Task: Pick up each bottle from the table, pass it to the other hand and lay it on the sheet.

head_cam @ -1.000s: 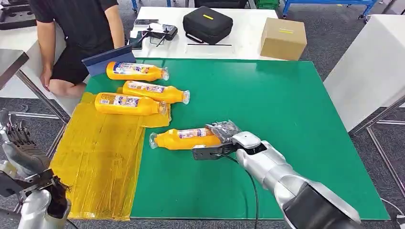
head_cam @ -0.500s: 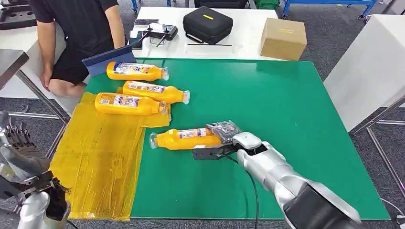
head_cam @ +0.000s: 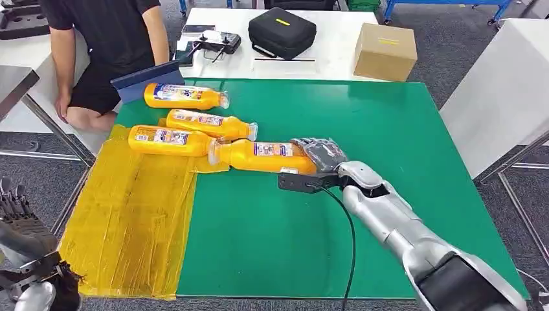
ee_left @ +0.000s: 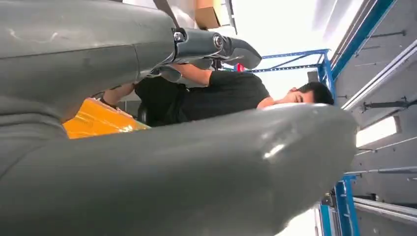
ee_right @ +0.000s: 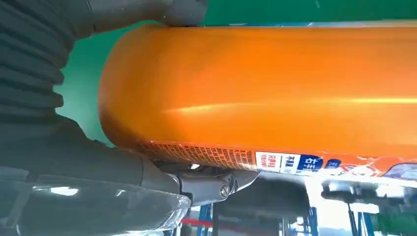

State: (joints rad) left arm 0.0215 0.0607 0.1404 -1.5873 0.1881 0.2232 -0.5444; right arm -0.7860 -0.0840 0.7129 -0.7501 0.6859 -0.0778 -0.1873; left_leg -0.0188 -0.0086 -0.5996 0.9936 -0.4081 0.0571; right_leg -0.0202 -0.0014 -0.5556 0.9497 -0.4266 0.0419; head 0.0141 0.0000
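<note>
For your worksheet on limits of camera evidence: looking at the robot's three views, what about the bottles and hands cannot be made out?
- Held bottle: right hand covers its base in the head view; the cap end runs off the right wrist view's edge.
- Label print: too small in the head view.
- Left hand: low at the head view's edge; the blurred thumb blocks the left wrist view.

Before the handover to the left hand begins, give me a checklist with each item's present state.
1. Right hand grips the orange bottle at its base end: ok.
2. Bottle lifted off the green table: ok, going by the right wrist view.
3. Left hand near the bottle to receive it: not ok, it is low at the table's near left corner.
4. Left hand holds nothing: ok.
5. Free space on the yellow sheet: ok, its near part is bare.
6. Held bottle's cap apart from the nearest lying bottle: cannot tell.
</note>
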